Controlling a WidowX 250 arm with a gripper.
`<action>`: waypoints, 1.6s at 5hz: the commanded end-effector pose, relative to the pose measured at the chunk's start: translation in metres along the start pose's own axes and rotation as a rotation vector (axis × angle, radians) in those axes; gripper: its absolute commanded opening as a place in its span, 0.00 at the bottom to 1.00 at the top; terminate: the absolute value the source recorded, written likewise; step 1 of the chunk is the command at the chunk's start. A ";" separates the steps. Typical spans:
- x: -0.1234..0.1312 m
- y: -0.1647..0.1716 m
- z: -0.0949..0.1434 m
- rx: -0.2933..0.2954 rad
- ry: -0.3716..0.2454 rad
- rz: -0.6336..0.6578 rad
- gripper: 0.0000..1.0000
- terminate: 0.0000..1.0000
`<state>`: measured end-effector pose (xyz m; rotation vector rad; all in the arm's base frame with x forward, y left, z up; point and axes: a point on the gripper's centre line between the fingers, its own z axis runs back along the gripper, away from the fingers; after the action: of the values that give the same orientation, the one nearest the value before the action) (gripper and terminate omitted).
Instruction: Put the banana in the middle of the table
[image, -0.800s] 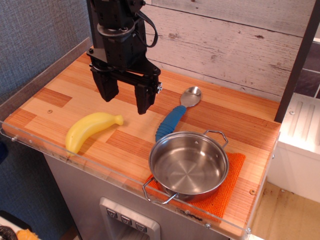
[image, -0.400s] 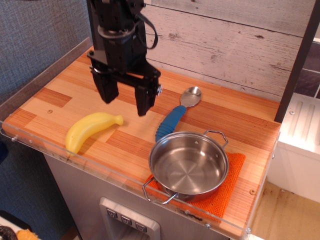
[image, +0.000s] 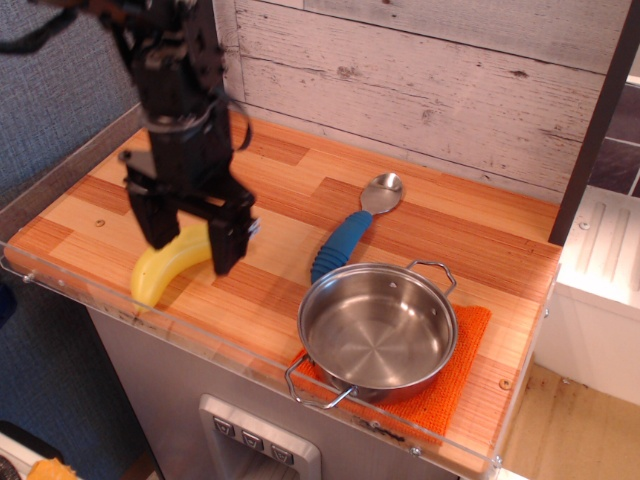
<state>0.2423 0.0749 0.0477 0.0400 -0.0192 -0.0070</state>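
Observation:
The yellow toy banana (image: 160, 271) lies near the front left edge of the wooden table (image: 300, 190). My black gripper (image: 190, 240) is open and hangs right over the banana, one finger on each side of its right half. The fingers (image: 226, 238) hide the banana's right end. I cannot tell if the fingertips touch the banana or the table.
A blue-handled metal spoon (image: 351, 226) lies right of centre. A steel pan (image: 377, 329) sits on an orange mat (image: 468, 352) at the front right. A clear acrylic rim (image: 210, 340) runs along the table's front edge. A plank wall stands behind.
My gripper has moved left and toward the front and come down, from above the table's middle to over the banana. It stays open. The banana has not moved.

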 end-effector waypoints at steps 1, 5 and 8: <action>-0.007 0.017 -0.001 0.042 0.014 0.000 1.00 0.00; 0.008 0.004 -0.031 0.066 0.076 -0.054 0.00 0.00; 0.038 -0.008 0.011 0.064 -0.028 0.003 0.00 0.00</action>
<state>0.2754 0.0648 0.0468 0.0948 -0.0050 0.0034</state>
